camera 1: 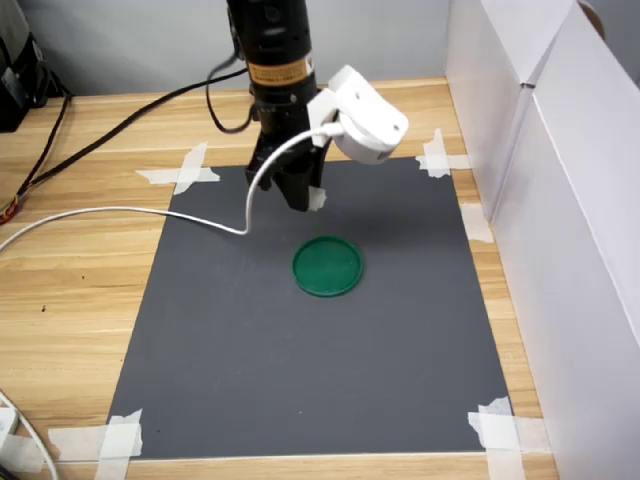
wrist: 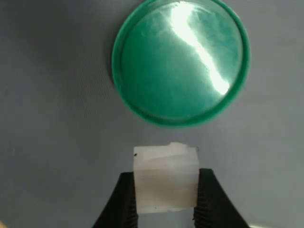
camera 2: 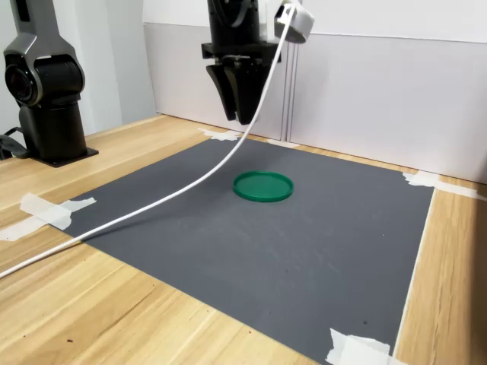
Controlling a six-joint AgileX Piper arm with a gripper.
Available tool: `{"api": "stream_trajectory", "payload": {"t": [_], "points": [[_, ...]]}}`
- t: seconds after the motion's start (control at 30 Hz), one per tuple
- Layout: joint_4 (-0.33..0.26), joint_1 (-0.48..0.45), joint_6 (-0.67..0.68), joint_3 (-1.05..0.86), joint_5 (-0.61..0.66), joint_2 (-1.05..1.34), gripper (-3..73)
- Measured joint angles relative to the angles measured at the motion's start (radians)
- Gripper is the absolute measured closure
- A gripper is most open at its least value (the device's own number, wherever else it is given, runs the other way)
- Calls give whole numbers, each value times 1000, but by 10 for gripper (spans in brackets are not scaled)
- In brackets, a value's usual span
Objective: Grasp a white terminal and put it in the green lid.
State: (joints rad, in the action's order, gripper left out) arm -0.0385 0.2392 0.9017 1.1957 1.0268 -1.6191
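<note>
Jaws first: the gripper (wrist: 165, 199) has its two black fingers (wrist: 124, 202) set just wide enough apart to clamp one white terminal (wrist: 166, 178) between them, a finger pressed on either side of the block, low in the middle of the wrist view. One block, one gripper, one green lid (wrist: 180, 61) is all I count. In the wrist view the lid fills the upper middle of the frame, with a bright streak of glare across it and a strip of grey mat (wrist: 52, 123) between it and the block, so the two are apart. The fingers' lower ends run off the bottom edge there.

In the first exterior view the gripper (camera 1: 299, 195) hangs above the mat (camera 1: 220, 340) just up and left of the lid (camera 1: 327, 265), which lies flat near the frame's centre. A small pale bit at the fingertips (probably the block) is too small to be sure of. In the second exterior view the gripper (camera 2: 242, 106) is well clear of the mat (camera 2: 304, 243), up and left of the lid (camera 2: 262, 186), and the block cannot be made out. A white cable (camera 2: 190, 182) sags from the wrist down toward the lower left. White tape strips (camera 1: 182, 172) hold the mat's corners to the wooden table (camera 1: 80, 290).
</note>
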Motion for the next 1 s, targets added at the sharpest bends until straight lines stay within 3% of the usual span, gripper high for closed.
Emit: {"api": "stream_trajectory", "payload": {"t": [0.4, 0.8, 0.9, 1.0], "points": [[29, 1, -21, 0, -115, -137, 421], [17, 1, 7, 0, -128, -181, 421], [15, 1, 16, 0, -128, -181, 383], [11, 1, 32, 0, -129, -181, 275]]}}
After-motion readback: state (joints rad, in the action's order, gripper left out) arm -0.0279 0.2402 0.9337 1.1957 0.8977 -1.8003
